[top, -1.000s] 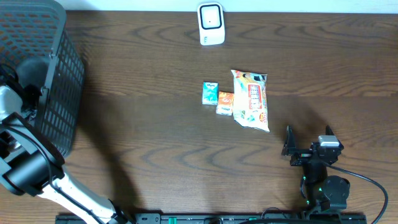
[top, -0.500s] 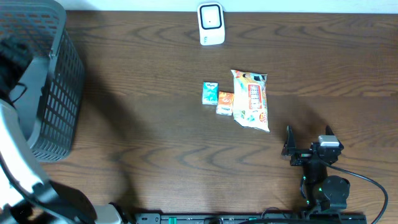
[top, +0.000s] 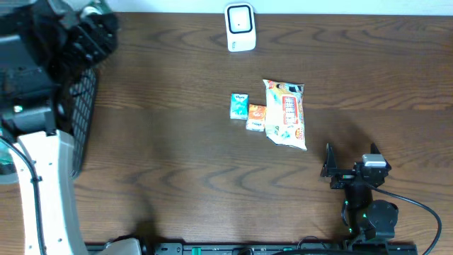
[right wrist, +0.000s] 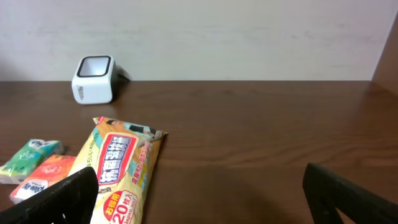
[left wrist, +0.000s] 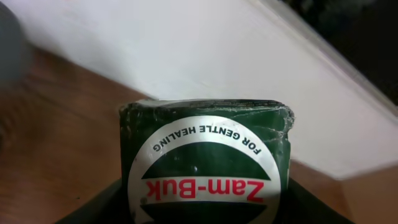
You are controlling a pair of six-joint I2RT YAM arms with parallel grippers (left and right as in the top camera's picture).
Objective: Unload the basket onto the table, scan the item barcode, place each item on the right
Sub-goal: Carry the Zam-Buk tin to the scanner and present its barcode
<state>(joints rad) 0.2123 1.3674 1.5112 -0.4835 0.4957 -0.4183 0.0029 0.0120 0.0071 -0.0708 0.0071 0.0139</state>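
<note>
The left gripper [left wrist: 202, 208], grasping the green Zam-Buk box [left wrist: 205, 155] — the right gripper [top: 350, 161] is spread empty — should turn its barcode squarely toward the white block-shaped scanner [top: 240, 27], top centre.

The left arm [top: 35, 64] has risen out of the basket [top: 85, 106] and now looms above it.

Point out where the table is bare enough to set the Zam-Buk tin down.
Widest bare stretch for the Zam-Buk tin: between the basket and the green packet. Also bare: right of the pouch, above the right gripper. Crowded: around the orange packet, below the scanner.
</note>
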